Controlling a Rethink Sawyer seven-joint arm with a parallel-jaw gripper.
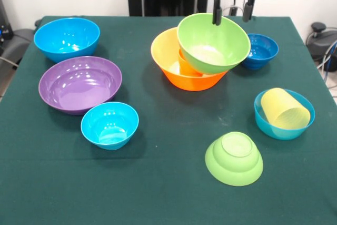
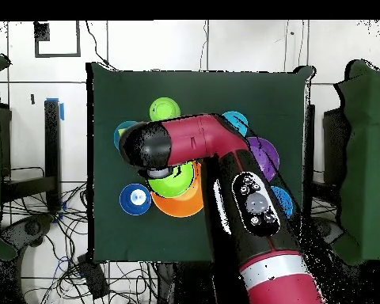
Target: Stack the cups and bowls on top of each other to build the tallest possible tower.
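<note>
My gripper [image 1: 230, 21] hangs open at the far rim of the large lime green bowl [image 1: 213, 43]; one finger [image 1: 216, 17] is at the rim, the other [image 1: 247, 11] off to the right of it. That bowl leans tilted on the orange cup [image 1: 185, 66], which stands inside the large orange bowl [image 1: 181, 80]. The pale yellow cup [image 1: 285, 109] lies on its side in a small light blue bowl [image 1: 266, 122] at the right. In the overhead view the arm [image 2: 195, 141] covers the gripper; the green bowl [image 2: 174, 185] and orange bowl [image 2: 177, 207] show beneath it.
A large blue bowl [image 1: 67, 38] and a purple bowl [image 1: 80, 84] stand at the left, with a small light blue bowl [image 1: 109, 125] in front. A small dark blue bowl [image 1: 261, 51] sits right of the stack. A small lime green bowl [image 1: 234, 158] lies upside down near the front.
</note>
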